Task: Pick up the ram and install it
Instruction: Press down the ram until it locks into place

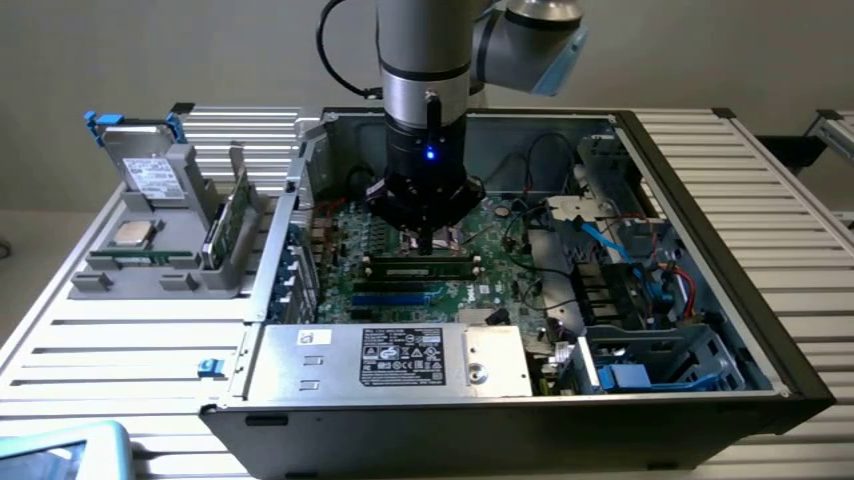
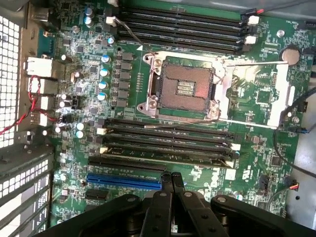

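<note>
Gripper (image 2: 173,178) fingers are closed together w/ nothing between them, tips just above the ram (image 2: 168,155). The ram seems to lie already in a memory slot, beside the empty CPU socket (image 2: 185,89). Risk, imo: if one end is not fully seated, an off-centre push could tilt the stick, miss the latches, or flex the motherboard (image 2: 256,94).
</note>
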You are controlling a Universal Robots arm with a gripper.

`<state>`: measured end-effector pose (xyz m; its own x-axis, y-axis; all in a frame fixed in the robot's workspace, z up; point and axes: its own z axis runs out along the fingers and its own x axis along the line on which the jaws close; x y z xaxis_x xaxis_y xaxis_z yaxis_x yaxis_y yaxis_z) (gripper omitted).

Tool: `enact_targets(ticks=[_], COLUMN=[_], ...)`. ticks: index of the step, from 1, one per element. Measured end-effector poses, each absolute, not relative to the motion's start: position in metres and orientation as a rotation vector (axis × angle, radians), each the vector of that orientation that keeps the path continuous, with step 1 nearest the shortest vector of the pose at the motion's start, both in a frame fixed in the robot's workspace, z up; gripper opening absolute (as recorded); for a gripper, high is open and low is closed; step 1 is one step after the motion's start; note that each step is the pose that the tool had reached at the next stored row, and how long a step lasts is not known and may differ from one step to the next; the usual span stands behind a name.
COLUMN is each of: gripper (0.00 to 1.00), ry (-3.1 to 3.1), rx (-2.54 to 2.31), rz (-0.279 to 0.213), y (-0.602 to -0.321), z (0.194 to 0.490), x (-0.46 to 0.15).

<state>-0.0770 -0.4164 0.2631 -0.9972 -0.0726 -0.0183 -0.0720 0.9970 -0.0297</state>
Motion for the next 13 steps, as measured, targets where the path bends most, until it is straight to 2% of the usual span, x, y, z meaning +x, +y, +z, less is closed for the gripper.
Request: enact_targets(ticks=[13], gripper=[0.11], ry=[3.121], rx=[0.154], rz=[-0.048], y=[-0.4164], z=[0.2631], x=[-0.077])
